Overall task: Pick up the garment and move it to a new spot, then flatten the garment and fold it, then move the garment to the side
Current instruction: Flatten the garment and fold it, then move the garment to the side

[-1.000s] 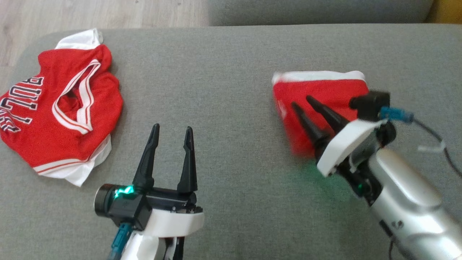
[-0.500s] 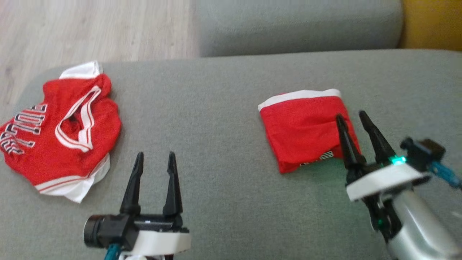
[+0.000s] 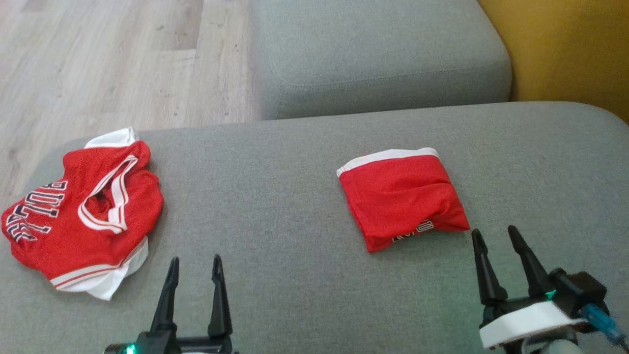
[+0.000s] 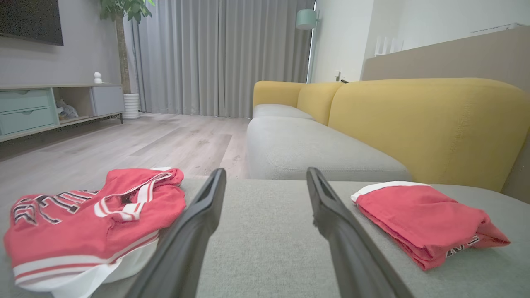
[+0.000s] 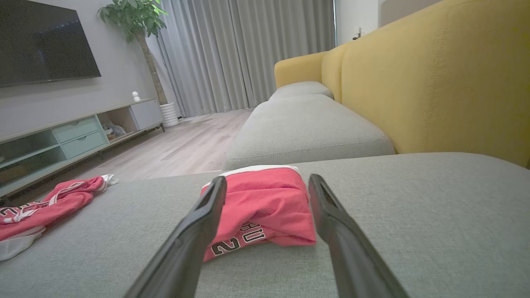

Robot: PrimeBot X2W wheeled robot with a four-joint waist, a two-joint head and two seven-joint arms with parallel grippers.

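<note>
A red garment with a white hem lies folded into a small packet on the grey sofa seat, right of centre. My right gripper is open just in front of the packet's near right corner, not touching it. In the right wrist view the folded garment lies beyond the spread fingers of the right gripper. A second red jersey with white trim and dark letters lies crumpled at the seat's left end. My left gripper is open and empty near the front edge, between the two garments.
Behind the seat is another grey cushion, with a yellow sofa back at the right. Wooden floor lies beyond the seat's left end. The left wrist view has the crumpled jersey at left and the folded garment at right.
The right gripper has opened and drawn back off the folded garment, which stays on the seat. The head camera has tilted up, shifting the whole picture down.
</note>
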